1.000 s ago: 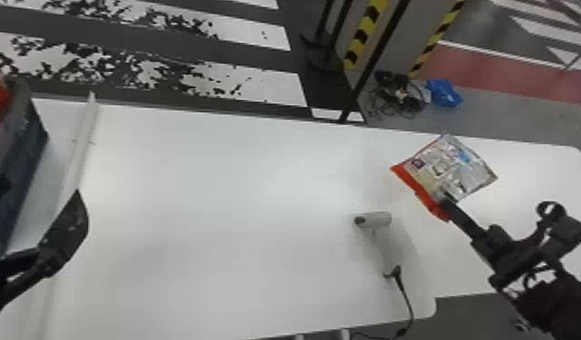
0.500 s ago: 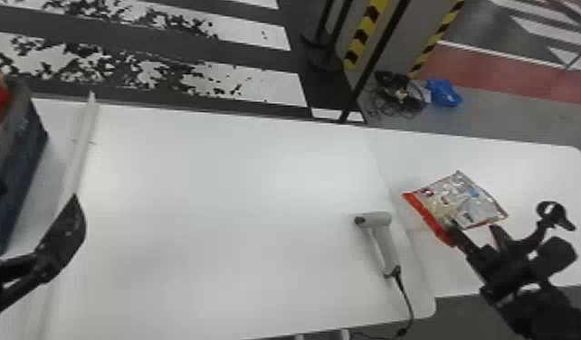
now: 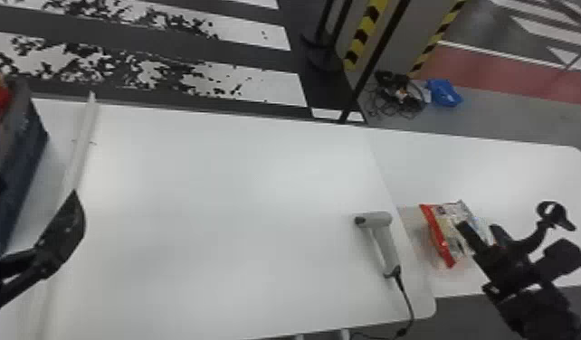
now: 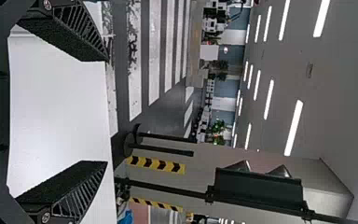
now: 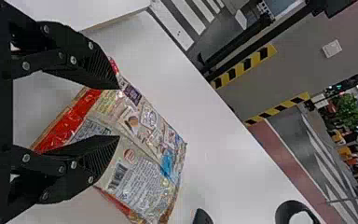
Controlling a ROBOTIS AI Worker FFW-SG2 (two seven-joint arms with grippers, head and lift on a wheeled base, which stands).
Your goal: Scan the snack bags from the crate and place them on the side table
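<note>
On the side table (image 3: 525, 181) lies a red and silver snack bag (image 3: 447, 226), with my right gripper (image 3: 479, 233) just over it. In the right wrist view that gripper (image 5: 120, 113) is open, its two fingers apart above the snack bag (image 5: 147, 140), whose printed face and barcode show. My left gripper (image 3: 74, 212) stays at the left side over the white table; in the left wrist view the left gripper (image 4: 106, 112) is open with nothing between its fingers. The crate (image 3: 20, 167) at the far left holds red bags.
A grey handheld scanner (image 3: 384, 242) lies near the main table's right edge, its cable (image 3: 407, 298) running off the front. A pale strip (image 3: 82, 144) runs across the table beside the crate. Behind the tables stand dark poles (image 3: 371, 63) and cables (image 3: 398, 95) on the floor.
The snack bag has come down onto the side table and turned, and my right gripper has let go of it. The left arm has barely moved.
</note>
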